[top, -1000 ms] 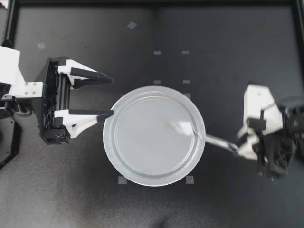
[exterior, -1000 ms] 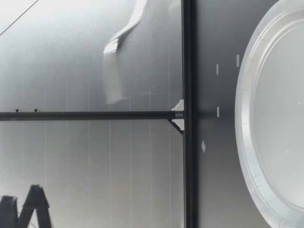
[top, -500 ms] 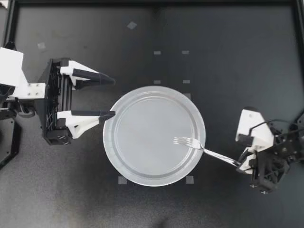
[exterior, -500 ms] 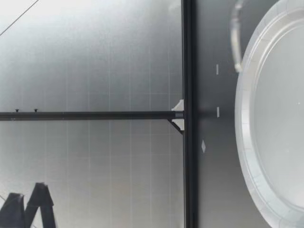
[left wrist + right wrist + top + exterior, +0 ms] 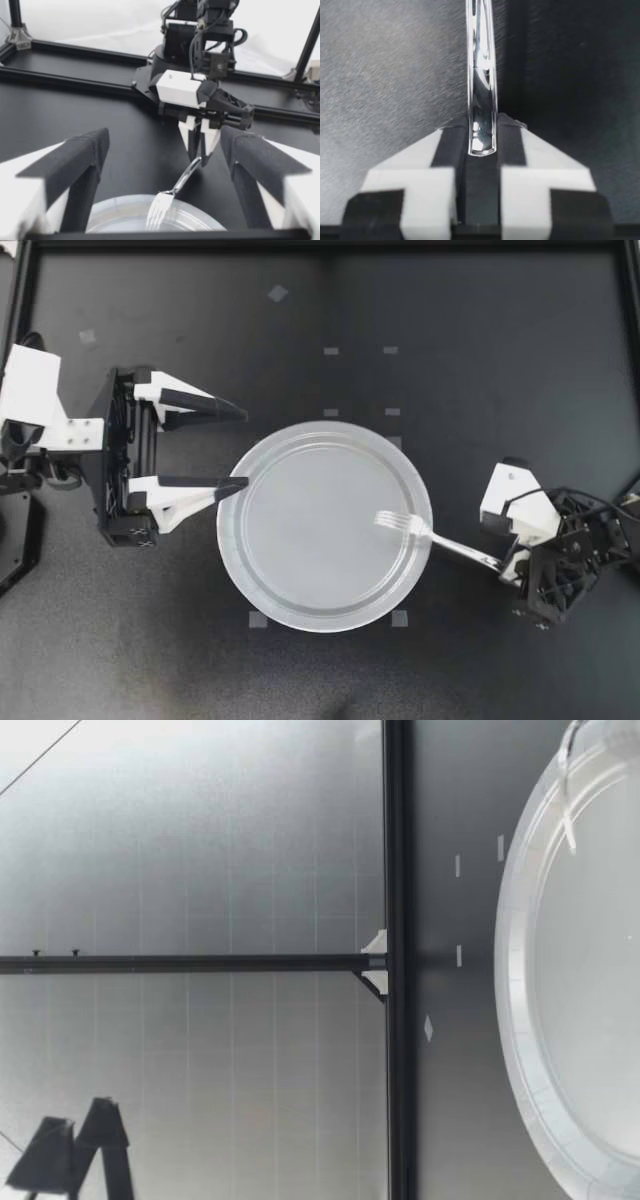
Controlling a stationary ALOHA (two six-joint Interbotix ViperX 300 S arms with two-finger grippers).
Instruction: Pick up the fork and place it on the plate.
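Note:
A clear plastic plate [image 5: 300, 570] lies in the middle of the black table. A metal fork [image 5: 425, 532] reaches over its right rim, tines above the plate's right part and handle slanting out to the right. My right gripper [image 5: 503, 563] is shut on the handle's end. The right wrist view shows the handle [image 5: 480, 75] pinched between both fingers [image 5: 445, 145]. My left gripper [image 5: 244, 447] stands open just left of the plate, one fingertip at the rim. Ahead of it in the left wrist view are the fork [image 5: 170, 195], the plate [image 5: 112, 220] and my right gripper [image 5: 200, 150].
Small pale tape marks [image 5: 331, 351] dot the table around the plate. A black frame rail [image 5: 320, 245] runs along the far edge. In the low view the plate's rim [image 5: 510, 970] is near the camera, with the fork [image 5: 567, 820] faint above it.
My right gripper has come down with the fork, so its tines are now low over the plate's right part. My left arm has shifted slightly toward the plate, still open.

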